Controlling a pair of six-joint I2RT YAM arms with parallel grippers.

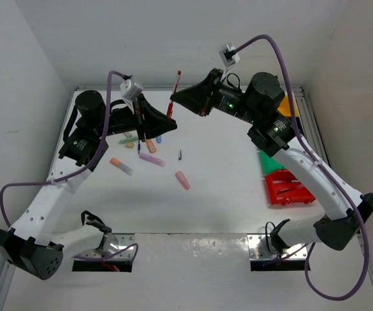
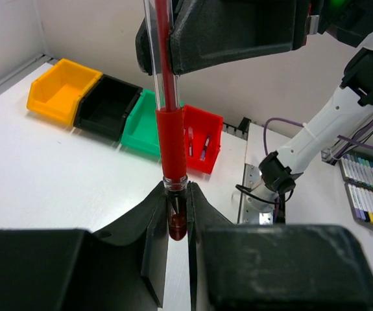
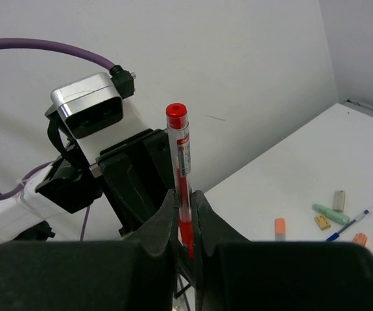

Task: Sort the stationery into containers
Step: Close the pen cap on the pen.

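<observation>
Though slim, red pen [image 2: 171,139] (clear barrel)

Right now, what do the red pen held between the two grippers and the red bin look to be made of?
Red pen: clear, glossy plastic barrel, with the ink tube showing through it. The matte red grip sleeve looks like rubber but could be plastic.
Red bin: moulded plastic, smooth and slightly shiny, probably rigid.

I see a red pen [image 1: 174,92] at the far side between the arms, left jaws and right jaws both on it. Pink marker [image 1: 182,179], lilac marker [image 1: 151,159], orange marker [image 1: 117,162] loose on the counter [image 1: 225,162]; red bin [image 1: 272,194] at right.
</observation>
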